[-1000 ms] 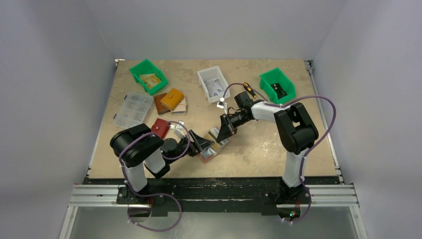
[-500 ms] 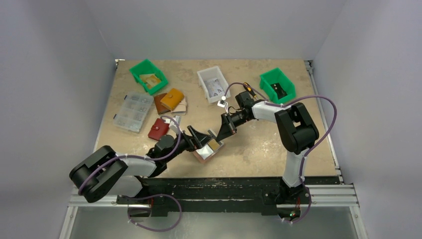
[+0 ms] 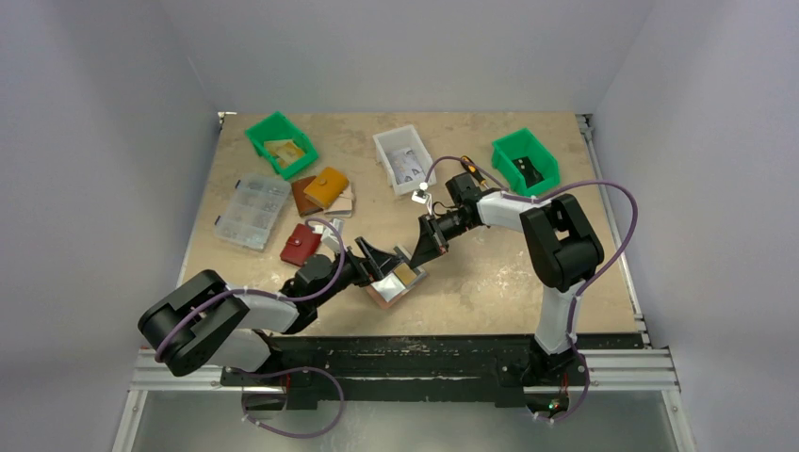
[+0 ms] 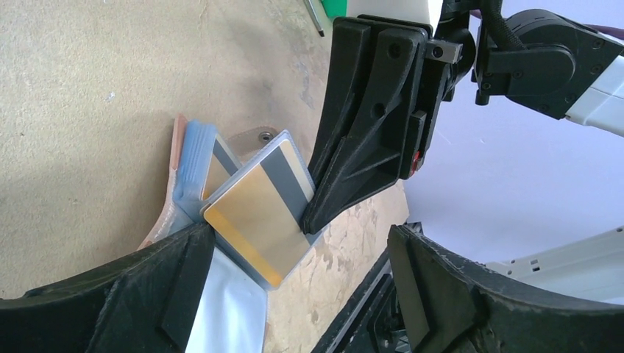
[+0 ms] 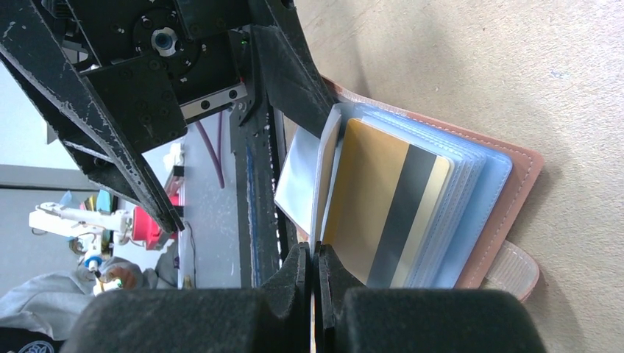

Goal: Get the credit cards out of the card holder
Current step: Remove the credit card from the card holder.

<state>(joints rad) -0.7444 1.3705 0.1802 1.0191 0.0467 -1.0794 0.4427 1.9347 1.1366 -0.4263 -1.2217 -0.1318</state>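
Extraction in hand: flat brown-pink leather card holder (image 5: 519, 193) lies open. At its edge the left gripper (image 4: 298, 246) hovers, jaws spread wide. Over it the right gripper (image 5: 315, 259) is pinched closed on a thin clear plastic sleeve (image 5: 326, 165) beside the tan-gold striped credit card (image 5: 368, 195) — not yet out. The next move probably calls for gripping the card itself and sliding it outward.

no readable text or numbers anywhere; credit cards (image 5: 368, 191) show only plain stripe.
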